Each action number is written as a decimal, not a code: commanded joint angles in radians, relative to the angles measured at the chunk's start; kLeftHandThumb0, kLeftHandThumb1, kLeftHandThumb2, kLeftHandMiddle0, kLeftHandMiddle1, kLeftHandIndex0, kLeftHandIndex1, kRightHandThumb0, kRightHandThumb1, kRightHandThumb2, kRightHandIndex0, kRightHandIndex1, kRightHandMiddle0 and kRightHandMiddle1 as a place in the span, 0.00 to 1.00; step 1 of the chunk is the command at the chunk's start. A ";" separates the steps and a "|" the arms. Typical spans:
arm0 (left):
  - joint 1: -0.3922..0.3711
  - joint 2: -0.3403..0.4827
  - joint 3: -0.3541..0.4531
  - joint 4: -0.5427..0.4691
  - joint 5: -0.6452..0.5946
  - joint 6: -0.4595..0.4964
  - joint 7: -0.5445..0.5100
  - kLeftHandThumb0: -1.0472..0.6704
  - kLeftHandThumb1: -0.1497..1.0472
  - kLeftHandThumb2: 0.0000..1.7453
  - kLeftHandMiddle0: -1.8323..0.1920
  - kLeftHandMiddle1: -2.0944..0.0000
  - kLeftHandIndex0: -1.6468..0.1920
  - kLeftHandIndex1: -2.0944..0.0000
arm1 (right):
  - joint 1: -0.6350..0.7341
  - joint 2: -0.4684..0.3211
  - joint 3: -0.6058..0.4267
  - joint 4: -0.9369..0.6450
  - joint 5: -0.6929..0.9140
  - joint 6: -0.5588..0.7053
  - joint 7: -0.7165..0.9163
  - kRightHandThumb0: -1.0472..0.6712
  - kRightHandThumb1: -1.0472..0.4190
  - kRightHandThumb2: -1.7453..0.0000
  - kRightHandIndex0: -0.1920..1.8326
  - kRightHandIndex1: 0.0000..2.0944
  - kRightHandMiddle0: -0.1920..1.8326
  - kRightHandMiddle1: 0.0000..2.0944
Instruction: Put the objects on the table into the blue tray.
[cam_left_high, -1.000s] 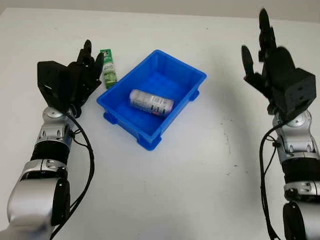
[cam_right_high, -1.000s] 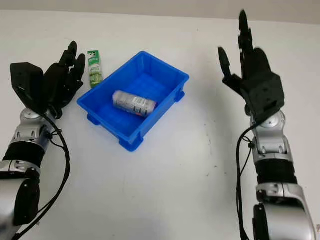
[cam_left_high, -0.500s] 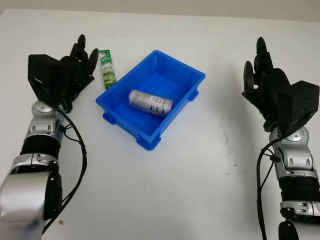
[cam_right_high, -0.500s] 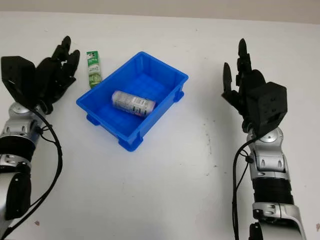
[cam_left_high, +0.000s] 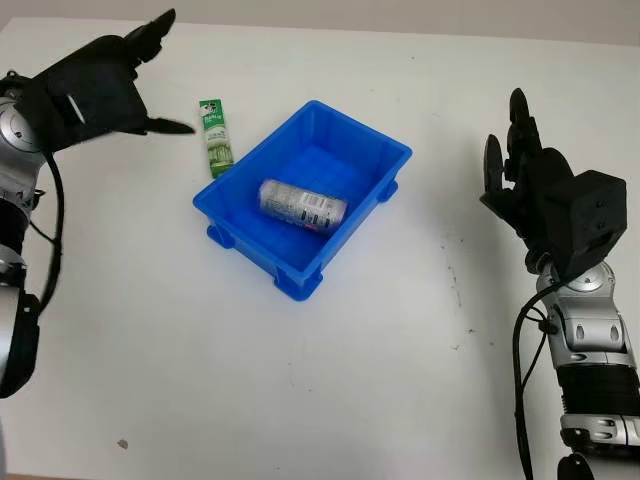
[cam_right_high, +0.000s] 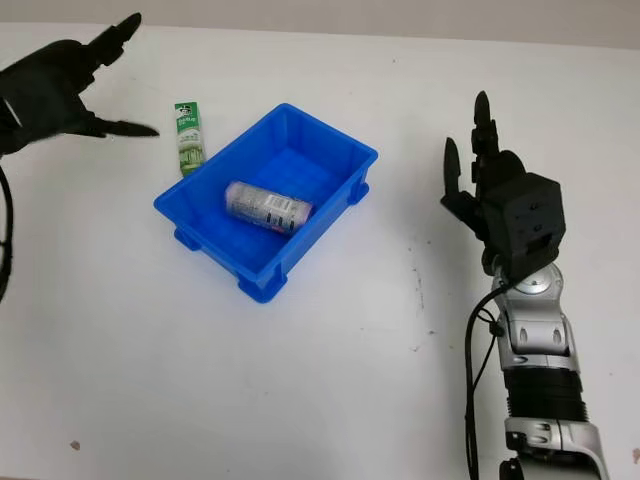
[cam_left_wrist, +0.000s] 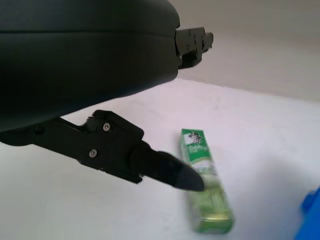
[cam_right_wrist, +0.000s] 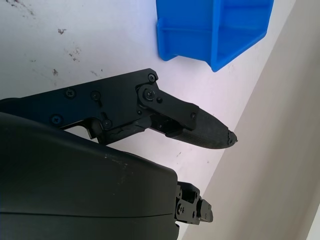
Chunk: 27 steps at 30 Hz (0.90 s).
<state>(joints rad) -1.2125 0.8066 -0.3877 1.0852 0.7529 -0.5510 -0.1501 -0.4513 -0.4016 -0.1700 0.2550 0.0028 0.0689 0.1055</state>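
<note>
The left hand (cam_left_high: 95, 80) hovers released, holding nothing, beside the green box (cam_left_high: 215, 137), which lies on the table (cam_left_high: 330, 380) just left of the tray (cam_left_high: 385, 150) (a can (cam_left_high: 302, 204) inside). The right hand (cam_left_high: 545, 200), also released, is raised well apart.

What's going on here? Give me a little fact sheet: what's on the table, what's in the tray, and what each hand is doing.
surface: white table
tray: blue, mid-table
in tray: one can, lying on its side
outside tray: green box, flat on the table just beyond the tray's left rim
left hand: open, raised left of the green box, not touching it
right hand: open, held up right of the tray, holding nothing
</note>
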 joint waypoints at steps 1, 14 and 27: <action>-0.050 0.034 -0.088 0.012 0.107 -0.038 0.091 0.47 0.84 0.02 0.97 0.97 0.95 0.96 | 0.009 0.003 -0.001 -0.011 0.001 -0.006 0.002 0.25 0.00 0.55 0.00 0.00 0.00 0.00; -0.153 0.015 -0.338 0.131 0.404 -0.098 0.456 0.54 0.77 0.02 0.91 0.96 0.89 0.96 | 0.002 0.018 0.002 -0.013 -0.005 0.034 -0.009 0.25 0.00 0.55 0.00 0.00 0.00 0.00; -0.240 -0.061 -0.525 0.233 0.565 0.009 0.658 0.57 0.98 0.04 0.90 0.98 0.88 0.98 | 0.021 0.015 -0.012 0.014 0.011 0.007 0.009 0.23 0.00 0.57 0.00 0.00 0.00 0.00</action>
<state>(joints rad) -1.4107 0.7451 -0.8978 1.3069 1.3112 -0.5517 0.5004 -0.4482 -0.3881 -0.1723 0.2714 0.0096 0.0839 0.1157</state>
